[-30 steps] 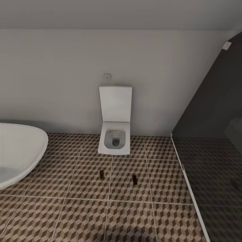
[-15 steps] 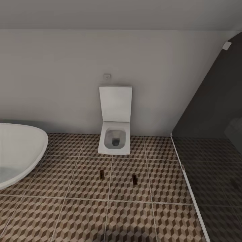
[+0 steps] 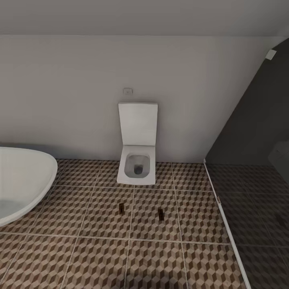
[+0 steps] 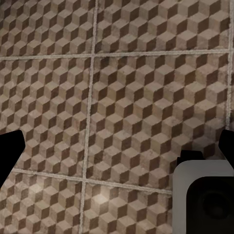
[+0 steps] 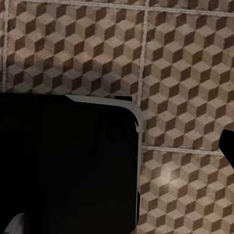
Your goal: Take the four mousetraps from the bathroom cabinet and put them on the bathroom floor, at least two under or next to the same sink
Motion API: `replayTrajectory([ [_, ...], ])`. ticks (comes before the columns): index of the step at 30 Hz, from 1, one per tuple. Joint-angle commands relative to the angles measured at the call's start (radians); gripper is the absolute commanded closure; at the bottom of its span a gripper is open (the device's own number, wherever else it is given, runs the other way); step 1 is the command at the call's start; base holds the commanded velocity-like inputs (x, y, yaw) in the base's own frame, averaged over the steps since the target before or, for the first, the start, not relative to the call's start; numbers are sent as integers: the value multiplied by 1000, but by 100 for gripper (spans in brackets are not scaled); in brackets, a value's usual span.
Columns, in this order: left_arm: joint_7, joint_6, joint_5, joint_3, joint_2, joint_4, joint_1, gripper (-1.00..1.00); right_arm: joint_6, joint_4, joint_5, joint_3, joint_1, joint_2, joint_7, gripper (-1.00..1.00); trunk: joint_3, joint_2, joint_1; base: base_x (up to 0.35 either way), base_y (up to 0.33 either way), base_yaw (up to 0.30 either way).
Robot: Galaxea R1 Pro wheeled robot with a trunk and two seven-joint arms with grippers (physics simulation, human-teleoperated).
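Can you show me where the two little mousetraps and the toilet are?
left mousetrap (image 3: 121, 207): head view, middle of its board.
right mousetrap (image 3: 161, 214): head view, middle of its board.
toilet (image 3: 137, 175): head view, front rim of its bowl.

Lighting: soft, even and rather dim in the head view, source unseen — the grey wall (image 3: 80, 92) is flatly lit, the ceiling strip above it darker, and the glass-screened corner (image 3: 257, 168) falls to deep grey. Shadows: a faint dark band along the wall's foot by the bathtub (image 3: 24, 180) and a soft patch on the bathroom floor (image 3: 100, 257) at the lower edge. Quality: clean simulator renders, tile pattern slightly soft — each wrist view carries one small pale glint on the floor tiles (image 4: 100, 199) (image 5: 168, 171), and near black parts at the edges lack detail.
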Motion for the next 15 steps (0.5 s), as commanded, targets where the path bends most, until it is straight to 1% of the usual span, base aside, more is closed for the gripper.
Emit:
replayTrajectory([
  [1,4,-4,3,-9,-1,3,-1,-100,-3,1,-4,3,-1,0,4,-100,-1,-2,0,0,0,0],
  [15,4,-4,3,-9,-1,3,-1,-100,-3,1,-4,2,-1,0,4,-100,-1,-2,0,0,0,0],
])
